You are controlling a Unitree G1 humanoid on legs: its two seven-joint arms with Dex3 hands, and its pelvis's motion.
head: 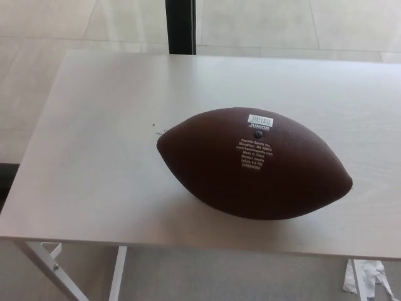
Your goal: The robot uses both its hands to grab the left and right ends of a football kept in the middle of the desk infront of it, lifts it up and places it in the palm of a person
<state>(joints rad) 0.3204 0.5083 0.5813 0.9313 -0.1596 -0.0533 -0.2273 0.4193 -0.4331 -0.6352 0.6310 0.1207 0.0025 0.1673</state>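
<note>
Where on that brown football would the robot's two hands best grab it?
Probably at its two tapered ends, one hand from each side. The football lies on its side on the desk, its long axis running roughly left to right, slightly skewed, with the left tip nearer the far edge. The wide middle looks too fat for one hand, and both ends are clear. Neither hand shows yet.

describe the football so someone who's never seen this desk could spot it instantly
Find the pale wood-grain desk filling the view. The football lies on it, right of centre, long axis sideways. It is the only object there: dark brown, pebbled, with white print and a small barcode sticker on top.
</note>
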